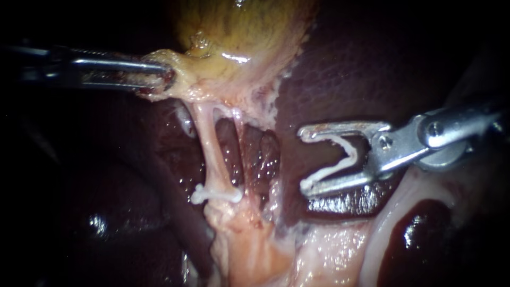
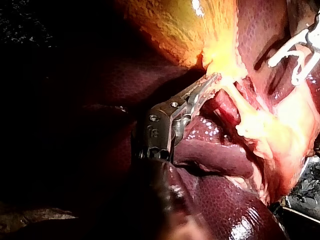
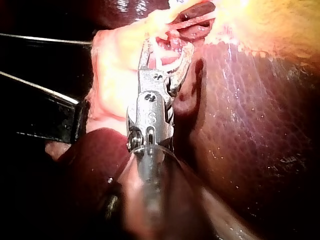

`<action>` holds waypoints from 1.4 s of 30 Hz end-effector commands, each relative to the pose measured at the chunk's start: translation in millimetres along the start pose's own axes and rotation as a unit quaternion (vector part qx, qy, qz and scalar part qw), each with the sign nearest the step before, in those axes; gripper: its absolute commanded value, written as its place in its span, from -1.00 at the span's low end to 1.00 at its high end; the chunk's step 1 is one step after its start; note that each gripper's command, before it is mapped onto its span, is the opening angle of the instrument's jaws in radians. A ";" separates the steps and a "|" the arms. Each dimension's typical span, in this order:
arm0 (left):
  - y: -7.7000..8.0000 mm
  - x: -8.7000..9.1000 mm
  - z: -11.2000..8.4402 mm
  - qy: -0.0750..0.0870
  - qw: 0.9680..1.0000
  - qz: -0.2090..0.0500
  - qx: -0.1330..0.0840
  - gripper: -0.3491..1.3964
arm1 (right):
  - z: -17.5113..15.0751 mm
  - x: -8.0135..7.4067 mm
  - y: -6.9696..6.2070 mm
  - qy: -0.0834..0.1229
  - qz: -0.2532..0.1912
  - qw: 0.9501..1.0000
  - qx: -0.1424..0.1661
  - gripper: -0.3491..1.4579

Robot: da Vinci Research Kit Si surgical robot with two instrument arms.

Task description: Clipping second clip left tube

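The left tube (image 1: pixel 208 143) is a pale strand running from the gallbladder (image 1: pixel 239 32) down to fatty tissue, and a white clip (image 1: pixel 215 194) sits across its lower end. My left instrument (image 1: pixel 159 78) comes in from the left, jaws shut on the gallbladder's pale lower edge, holding it taut; the left wrist view shows the same grip (image 2: pixel 210 82). To the right of the tubes, over the liver, my right instrument (image 1: pixel 304 159) stays clear of them. Its jaws stand wide apart, holding an open white clip (image 1: pixel 340 159) that lines both of them (image 3: pixel 167 50).
Dark red liver (image 1: pixel 361 69) lies behind and to the right of the tubes. A second thin strand (image 1: pixel 237 119) runs just right of the left tube, with a window of liver between them. Pale fatty tissue (image 1: pixel 249 250) spreads below the clip.
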 end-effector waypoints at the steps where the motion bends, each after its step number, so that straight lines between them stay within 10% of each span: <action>1: -0.1 0.0 0.1 0.000 1.000 0.000 0.000 -1.00 | 0.6 0.0 -0.4 0.001 0.010 1.000 0.003 -0.06; 26: -0.1 0.0 0.2 0.000 1.000 0.000 0.001 -1.00 | 9.6 0.3 -2.0 0.009 0.154 0.988 0.024 -0.06; 42: 0.2 0.0 0.2 0.000 1.000 -0.001 0.001 -1.00 | 12.8 -3.5 0.1 0.006 0.163 0.986 0.015 -0.06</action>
